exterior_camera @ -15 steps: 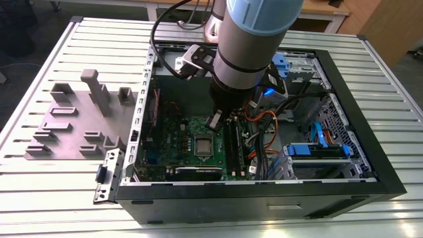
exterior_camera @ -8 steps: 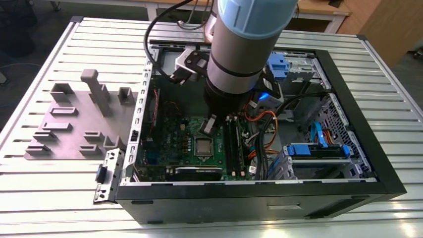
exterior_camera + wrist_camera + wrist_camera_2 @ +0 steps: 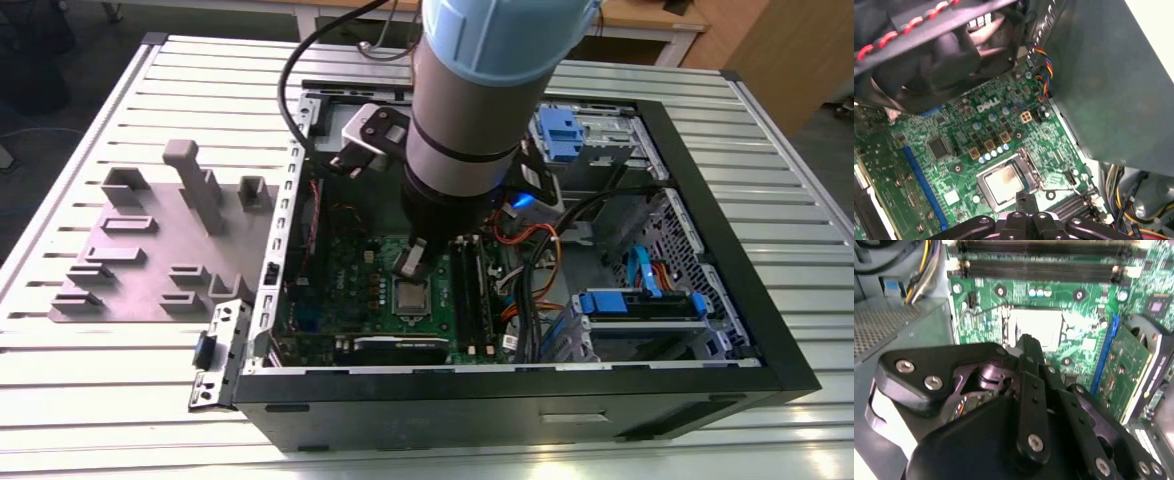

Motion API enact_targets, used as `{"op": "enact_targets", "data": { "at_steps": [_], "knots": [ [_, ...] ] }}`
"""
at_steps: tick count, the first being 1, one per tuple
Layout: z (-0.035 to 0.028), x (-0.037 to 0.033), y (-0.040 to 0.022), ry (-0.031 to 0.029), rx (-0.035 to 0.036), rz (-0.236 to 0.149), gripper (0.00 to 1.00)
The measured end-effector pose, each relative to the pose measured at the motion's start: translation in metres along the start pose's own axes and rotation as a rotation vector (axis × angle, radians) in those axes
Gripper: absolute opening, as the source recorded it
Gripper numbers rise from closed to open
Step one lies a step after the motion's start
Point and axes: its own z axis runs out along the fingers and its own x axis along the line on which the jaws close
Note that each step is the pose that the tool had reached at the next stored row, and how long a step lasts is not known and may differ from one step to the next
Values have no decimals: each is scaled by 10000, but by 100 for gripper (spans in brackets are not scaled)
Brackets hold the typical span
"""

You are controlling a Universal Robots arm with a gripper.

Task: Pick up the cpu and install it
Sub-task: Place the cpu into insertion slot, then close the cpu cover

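the gripper (image 3: 411, 262) hangs just above the socket frame (image 3: 1005, 181) on the green motherboard (image 3: 949, 150). the cpu (image 3: 1002, 182) sits in it. the gripper is closed.

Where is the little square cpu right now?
The cpu lies in the socket on the green board inside the computer case, just below the tool in the first wrist view.

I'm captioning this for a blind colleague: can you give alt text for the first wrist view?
The pincer hangs just above the motherboard socket, where the cpu lies flat inside the metal frame. Coloured wires run along the grey case wall.
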Motion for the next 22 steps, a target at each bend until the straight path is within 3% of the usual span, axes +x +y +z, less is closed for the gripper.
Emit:
{"op": "enact_targets", "data": {
  "at_steps": [15,19,22],
  "knots": [
    [2,3,4,20,8,-19,11],
    [2,4,5,67,-33,-496,11],
    [2,2,5,65,-25,-511,11]
  ]
}}
